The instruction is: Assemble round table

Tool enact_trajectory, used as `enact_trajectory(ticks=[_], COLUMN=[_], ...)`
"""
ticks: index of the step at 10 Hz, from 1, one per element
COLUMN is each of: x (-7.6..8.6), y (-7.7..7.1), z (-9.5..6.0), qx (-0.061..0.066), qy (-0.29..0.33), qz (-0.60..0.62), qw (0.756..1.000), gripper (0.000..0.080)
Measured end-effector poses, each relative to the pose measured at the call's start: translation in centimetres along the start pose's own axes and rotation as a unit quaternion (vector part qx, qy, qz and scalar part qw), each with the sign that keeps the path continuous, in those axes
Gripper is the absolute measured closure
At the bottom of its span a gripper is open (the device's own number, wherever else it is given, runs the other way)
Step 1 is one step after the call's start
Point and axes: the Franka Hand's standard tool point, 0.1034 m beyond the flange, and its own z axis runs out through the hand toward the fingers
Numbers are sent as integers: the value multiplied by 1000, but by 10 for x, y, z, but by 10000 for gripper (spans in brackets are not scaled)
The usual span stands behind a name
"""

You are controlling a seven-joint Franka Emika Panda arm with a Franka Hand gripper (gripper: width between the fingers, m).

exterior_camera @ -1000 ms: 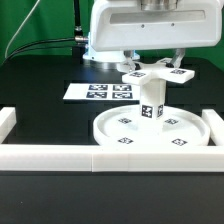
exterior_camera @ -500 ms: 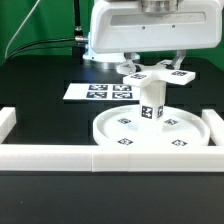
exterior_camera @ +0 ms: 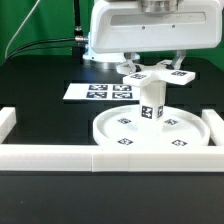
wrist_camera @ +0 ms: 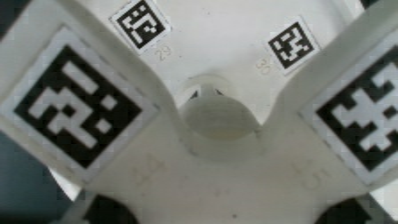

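The large round rimmed disc (exterior_camera: 120, 132) lies flat on the black table, and the short thick cylinder (exterior_camera: 150, 103) stands upright in its middle. The cross-shaped four-armed piece (exterior_camera: 156, 74) sits level on top of the cylinder. My gripper (exterior_camera: 155, 66) comes down from above with a finger on each side of the cross's hub, shut on it. In the wrist view the cross-shaped piece (wrist_camera: 214, 120) fills most of the picture, its tagged arms spreading from a central boss, and the gripper (wrist_camera: 222, 208) is only dark finger edges at the frame's lower corners. The disc and part of the cylinder show there between the arms.
The marker board (exterior_camera: 98, 92) lies flat behind the disc toward the exterior view's left. A long white border block (exterior_camera: 70, 156) runs along the front, and another block (exterior_camera: 6, 122) stands at the left edge. A cable (exterior_camera: 40, 42) trails at the back left.
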Motion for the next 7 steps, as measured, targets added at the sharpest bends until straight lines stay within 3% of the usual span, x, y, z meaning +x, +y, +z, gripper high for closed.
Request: enact_trajectory(ticks=[4, 7], x=[2, 4], y=[2, 0], z=[0, 1], qx=[4, 18], qy=[11, 26], qz=[133, 330], qw=[991, 943], gripper=[351, 351])
